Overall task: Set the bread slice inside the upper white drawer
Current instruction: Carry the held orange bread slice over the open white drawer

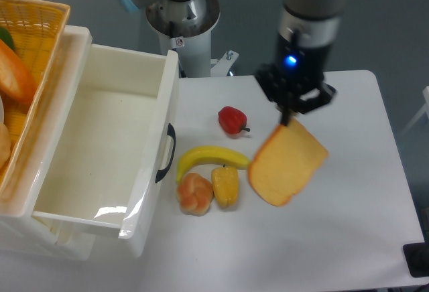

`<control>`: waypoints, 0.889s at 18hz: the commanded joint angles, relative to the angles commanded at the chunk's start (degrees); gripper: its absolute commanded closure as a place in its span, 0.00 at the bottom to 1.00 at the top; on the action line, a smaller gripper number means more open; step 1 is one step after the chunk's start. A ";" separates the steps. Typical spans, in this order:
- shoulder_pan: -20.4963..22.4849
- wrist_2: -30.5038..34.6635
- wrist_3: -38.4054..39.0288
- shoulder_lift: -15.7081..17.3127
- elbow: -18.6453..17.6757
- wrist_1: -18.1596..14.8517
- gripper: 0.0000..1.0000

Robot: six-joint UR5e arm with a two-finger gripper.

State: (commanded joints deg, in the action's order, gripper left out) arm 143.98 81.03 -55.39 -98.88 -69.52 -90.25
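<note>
The bread slice (287, 163) is a flat orange-yellow toast with a darker crust. It hangs tilted above the table, to the right of the banana. My gripper (289, 115) is shut on the slice's upper edge, holding it from above. The upper white drawer (100, 151) stands pulled open at the left, its inside bare, with a dark curved handle (165, 153) on its front panel. The gripper is well to the right of the drawer.
A red pepper-like toy (232, 120), a banana (210, 157), a small round bun (195, 193) and a small yellow-orange toy (225, 185) lie between drawer and slice. A yellow woven basket (33, 57) with an orange loaf (13, 71) sits on the drawer unit at far left. The robot base (182, 21) stands behind.
</note>
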 joint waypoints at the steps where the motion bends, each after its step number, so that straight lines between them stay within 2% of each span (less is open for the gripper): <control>1: -1.93 0.26 1.76 0.70 -0.09 -0.71 1.00; 8: -12.04 0.35 8.62 7.65 -6.50 -2.64 1.00; 13: -18.73 0.35 14.60 8.09 -9.31 -2.91 1.00; 16: -20.49 -0.17 15.67 7.83 -10.37 -2.73 1.00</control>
State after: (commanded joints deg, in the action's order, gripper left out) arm 123.49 80.86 -39.73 -91.05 -79.89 -92.99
